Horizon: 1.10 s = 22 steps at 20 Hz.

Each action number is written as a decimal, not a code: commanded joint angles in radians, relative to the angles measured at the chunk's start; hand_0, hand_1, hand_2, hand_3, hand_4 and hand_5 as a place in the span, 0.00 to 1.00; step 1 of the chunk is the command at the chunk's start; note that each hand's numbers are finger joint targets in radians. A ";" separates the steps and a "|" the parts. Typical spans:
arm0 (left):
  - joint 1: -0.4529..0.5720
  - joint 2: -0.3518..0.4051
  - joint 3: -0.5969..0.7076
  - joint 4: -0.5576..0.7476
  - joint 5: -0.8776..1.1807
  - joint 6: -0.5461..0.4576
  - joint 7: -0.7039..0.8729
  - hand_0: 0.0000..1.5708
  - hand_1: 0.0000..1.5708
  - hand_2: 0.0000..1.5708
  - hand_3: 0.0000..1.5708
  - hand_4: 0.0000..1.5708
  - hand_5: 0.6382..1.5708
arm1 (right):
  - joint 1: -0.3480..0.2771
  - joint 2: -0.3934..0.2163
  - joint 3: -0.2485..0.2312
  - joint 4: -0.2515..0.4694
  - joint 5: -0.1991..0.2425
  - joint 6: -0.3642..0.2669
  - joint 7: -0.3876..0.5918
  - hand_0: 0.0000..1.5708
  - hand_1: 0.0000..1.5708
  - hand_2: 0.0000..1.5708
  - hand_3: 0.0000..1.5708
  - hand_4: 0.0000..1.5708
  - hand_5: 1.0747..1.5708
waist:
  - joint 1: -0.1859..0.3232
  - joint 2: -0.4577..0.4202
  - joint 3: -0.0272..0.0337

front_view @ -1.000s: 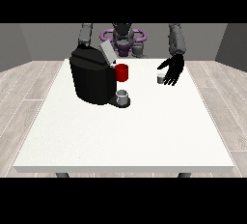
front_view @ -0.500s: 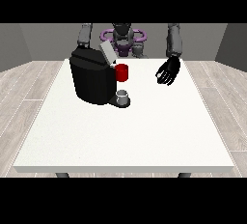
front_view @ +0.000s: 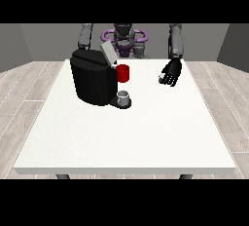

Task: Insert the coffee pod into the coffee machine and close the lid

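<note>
A bare test room, set up like a robotics lab

We see a large white table (front_view: 131, 137) standing alone on a floor of pale wood-look planks (front_view: 22, 93), with plain grey walls (front_view: 44, 42) behind it and no furniture, shelves or windows of a home around it. We take it for a lab because a humanoid robot (front_view: 124, 37) stands at the table's far edge, and the only household items on the tabletop are a black coffee machine (front_view: 95, 81) and a few cups, placed there by themselves rather than on a kitchen counter.
</note>
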 commanded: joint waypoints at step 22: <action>-0.257 -0.094 0.087 -0.051 0.087 -0.367 0.045 0.89 0.89 0.89 0.85 0.38 1.00 | 0.010 0.007 -0.008 0.109 0.043 -0.039 0.028 0.00 0.00 0.00 0.00 0.00 1.00 | 0.016 -0.194 -0.0011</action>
